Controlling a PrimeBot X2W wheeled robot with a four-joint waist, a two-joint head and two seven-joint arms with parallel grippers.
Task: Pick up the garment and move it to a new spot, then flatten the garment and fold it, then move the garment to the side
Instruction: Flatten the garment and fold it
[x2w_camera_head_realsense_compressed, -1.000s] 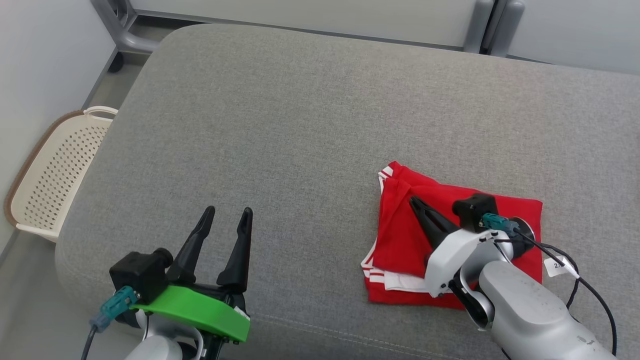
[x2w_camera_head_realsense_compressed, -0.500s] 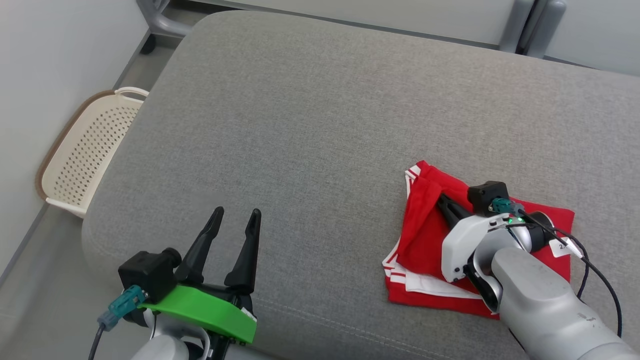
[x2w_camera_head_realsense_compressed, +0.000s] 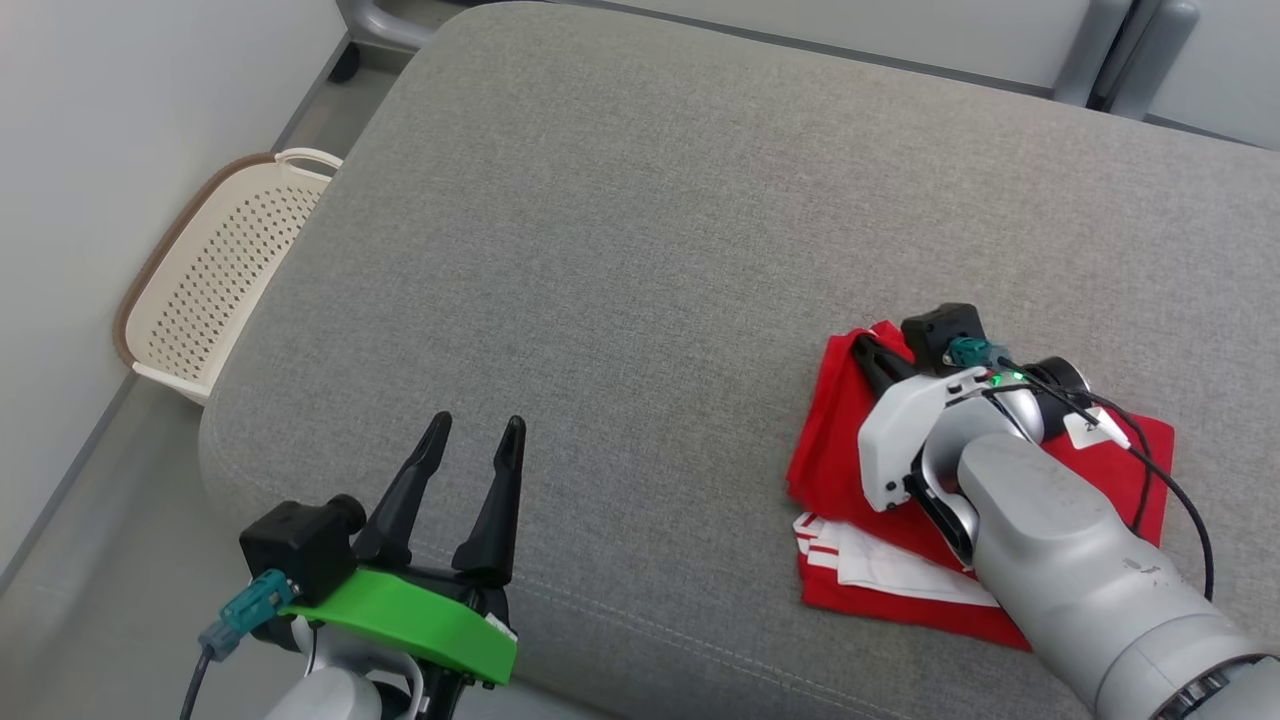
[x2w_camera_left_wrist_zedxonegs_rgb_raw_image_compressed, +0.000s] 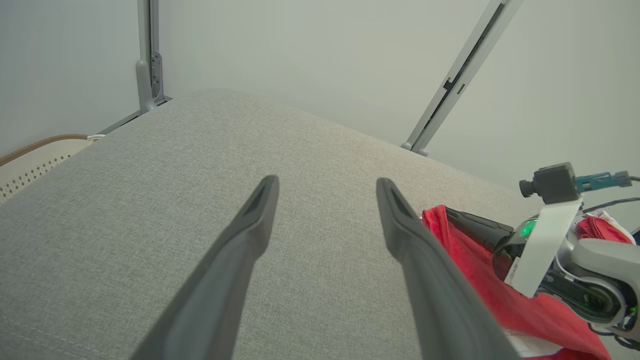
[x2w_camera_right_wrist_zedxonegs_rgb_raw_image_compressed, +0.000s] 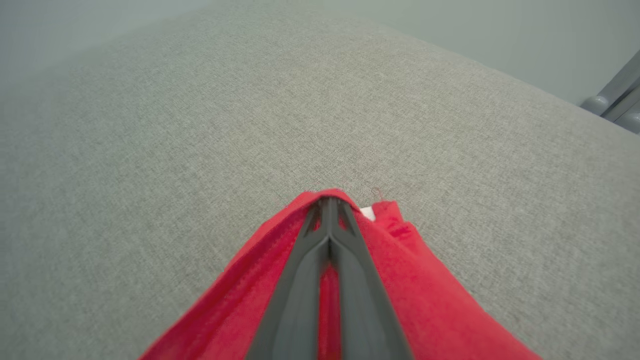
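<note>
One garment (x2w_camera_head_realsense_compressed: 826, 468): red, folded, right side of cushion (x2w_camera_head_realsense_compressed: 640, 250).
Right gripper (x2w_camera_head_realsense_compressed: 868, 350): pinching its far corner.
Left gripper (x2w_camera_head_realsense_compressed: 476, 426): spread, idle.
Folds: drag low and slow so they don't spill.

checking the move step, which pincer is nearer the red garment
Right. The right pincer is shut on the red garment at its far-left corner; the left pincer hangs open above the grey cushion, well off to the garment's left.

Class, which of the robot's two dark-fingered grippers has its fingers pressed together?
The right gripper, fingers closed, tips against the folded red garment; the left gripper, green-mounted, stands open over the grey fabric cushion.
</note>
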